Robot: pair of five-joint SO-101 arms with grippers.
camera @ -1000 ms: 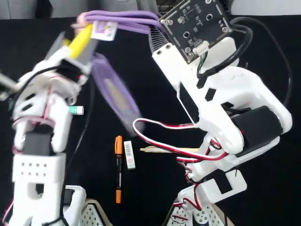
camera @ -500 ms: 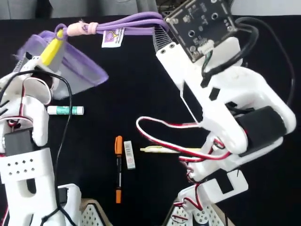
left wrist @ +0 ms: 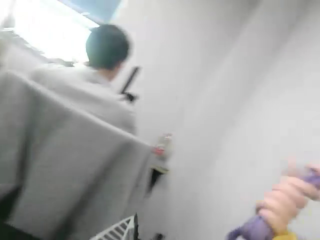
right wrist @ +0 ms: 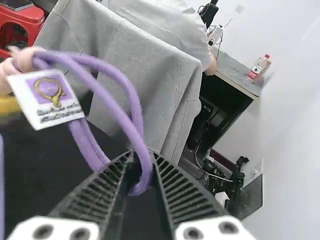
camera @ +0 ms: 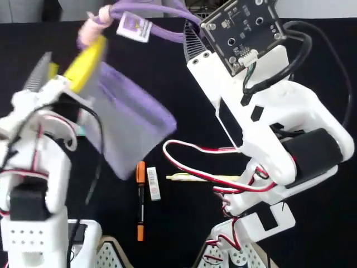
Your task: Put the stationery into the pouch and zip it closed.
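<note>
Above far edge of table, R gripper clamped tight on cord loop of purple pouch, which hangs mid-air.

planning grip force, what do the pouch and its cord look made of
The pouch: seemingly thin purple fabric or mesh, matte; it sags and folds limply. The cord: likely soft woven textile, matte, slightly fuzzy; it bends in smooth loops.

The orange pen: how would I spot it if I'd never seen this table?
Look at the black table, near the edge closest to the camera. The orange pen lies there beside a short white stick, close to the purple pouch. It alone has orange ends and a dark middle.
</note>
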